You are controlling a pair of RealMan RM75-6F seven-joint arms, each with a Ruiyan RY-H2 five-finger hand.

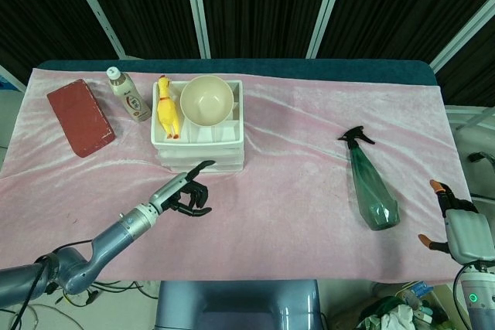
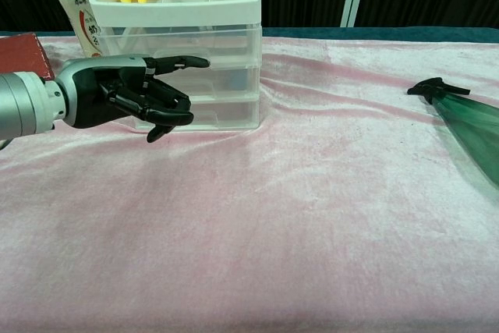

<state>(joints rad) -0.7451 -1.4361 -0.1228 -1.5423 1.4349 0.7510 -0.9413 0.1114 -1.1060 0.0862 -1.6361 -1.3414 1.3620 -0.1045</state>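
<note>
A white drawer unit [image 1: 203,156] stands on the pink cloth with a cream bowl [image 1: 206,100] and a yellow rubber chicken [image 1: 166,107] in its top tray. My left hand [image 1: 186,195] hovers just in front of the unit's clear drawers [image 2: 218,76], its outstretched finger pulling the top one open. In the chest view the left hand [image 2: 129,95] has one digit stretched toward the drawers and the others loosely bent, and it holds nothing. My right hand [image 1: 462,231] rests off the table's near right corner, empty, with its orange fingertips spread.
A green spray bottle [image 1: 371,187] lies on its side at the right. A milk-tea bottle [image 1: 128,95] and a red brick [image 1: 80,117] sit left of the drawer unit. The pink cloth [image 1: 294,191] is wrinkled around the unit.
</note>
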